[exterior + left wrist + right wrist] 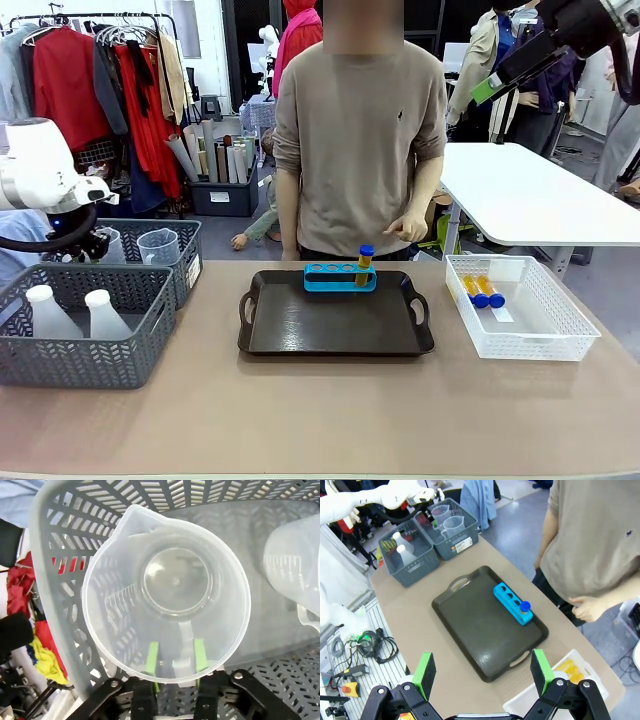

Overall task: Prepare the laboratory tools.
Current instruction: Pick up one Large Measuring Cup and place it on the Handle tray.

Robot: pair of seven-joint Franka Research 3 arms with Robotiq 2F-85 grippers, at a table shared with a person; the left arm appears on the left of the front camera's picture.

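A clear measuring beaker stands in the back grey basket. My left gripper reaches down at its near side, green pads close on either side of the handle; contact is blurred by the plastic. A second beaker stands beside it. Two white conical flasks sit in the front grey basket. One blue-capped orange tube stands in the blue rack on the dark tray. Two more tubes lie in the white basket. My right gripper hangs high, open and empty.
A person stands at the far edge behind the tray, one hand held near the waist. A white table stands behind at the right. Bare tabletop stretches along the near edge in front of the tray.
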